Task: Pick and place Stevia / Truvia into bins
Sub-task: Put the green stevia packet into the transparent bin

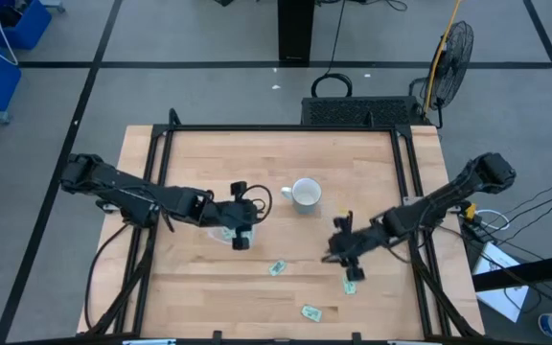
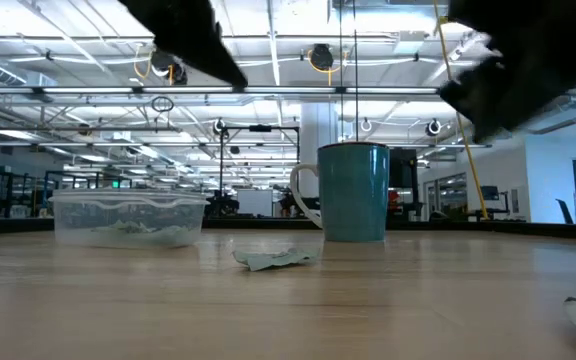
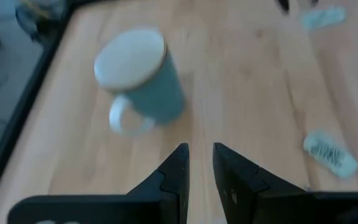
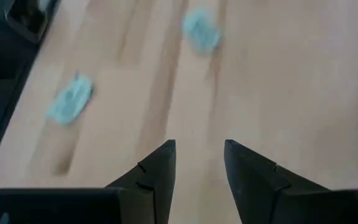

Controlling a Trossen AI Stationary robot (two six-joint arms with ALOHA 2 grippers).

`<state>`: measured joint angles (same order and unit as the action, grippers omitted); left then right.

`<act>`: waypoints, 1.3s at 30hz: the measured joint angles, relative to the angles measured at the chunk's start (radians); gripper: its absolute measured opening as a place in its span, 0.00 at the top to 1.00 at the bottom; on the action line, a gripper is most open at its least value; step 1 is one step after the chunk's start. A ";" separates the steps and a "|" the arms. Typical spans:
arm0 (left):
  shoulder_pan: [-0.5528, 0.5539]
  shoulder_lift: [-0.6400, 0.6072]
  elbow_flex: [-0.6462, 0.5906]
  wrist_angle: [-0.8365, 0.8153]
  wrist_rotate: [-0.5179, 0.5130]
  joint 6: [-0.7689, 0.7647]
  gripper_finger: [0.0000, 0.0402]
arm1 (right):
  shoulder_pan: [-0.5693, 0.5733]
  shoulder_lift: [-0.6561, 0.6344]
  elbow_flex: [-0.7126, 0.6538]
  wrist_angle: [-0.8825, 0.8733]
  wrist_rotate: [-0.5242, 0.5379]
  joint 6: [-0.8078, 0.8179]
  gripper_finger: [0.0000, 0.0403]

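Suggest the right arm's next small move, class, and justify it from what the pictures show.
Probably lower the right gripper, whose fingers stand open and empty, onto the Stevia packet lying just beside it on the table. Three packets remain loose on the wood, this one the nearest. The left gripper hangs over the clear bin, empty too.

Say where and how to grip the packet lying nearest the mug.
That packet lies flat on the table, clear of the mug. Probably come straight down with the left gripper, fingers spanning its narrow width, pinching the crumpled middle, which the low view shows raised.
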<state>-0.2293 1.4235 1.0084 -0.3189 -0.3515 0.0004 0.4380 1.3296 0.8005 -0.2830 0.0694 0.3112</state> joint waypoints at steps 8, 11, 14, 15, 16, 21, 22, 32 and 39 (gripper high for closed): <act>0.001 0.001 0.000 0.030 -0.015 0.051 0.80 | 0.188 0.019 -0.121 -0.069 0.087 0.343 0.67; 0.001 0.001 0.000 0.029 -0.017 0.060 0.80 | 0.229 0.020 -0.166 -0.025 0.087 0.442 0.67; 0.002 0.001 0.000 0.030 -0.017 0.089 0.80 | 0.257 0.020 -0.204 0.049 0.087 0.491 0.67; 0.003 0.001 0.000 0.030 -0.017 0.094 0.80 | 0.264 0.020 -0.216 0.080 0.087 0.507 0.67; 0.005 0.001 0.000 0.030 -0.017 0.095 0.80 | 0.271 0.020 -0.227 0.104 0.087 0.527 0.67; 0.018 0.001 0.000 0.030 -0.017 0.079 0.80 | 0.306 0.019 -0.268 0.160 0.086 0.567 0.67; 0.022 0.001 0.000 0.030 -0.017 0.079 0.80 | 0.310 0.019 -0.275 0.169 0.087 0.567 0.67; 0.056 0.001 0.000 0.030 -0.017 0.077 0.80 | 0.311 0.030 -0.347 0.339 0.086 0.606 0.67; 0.068 0.001 0.000 0.029 -0.016 0.077 0.80 | 0.311 0.038 -0.360 0.360 0.089 0.617 0.67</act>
<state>-0.1609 1.4242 1.0080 -0.2903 -0.3676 0.0776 0.7486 1.3678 0.4400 0.0769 0.1583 0.9283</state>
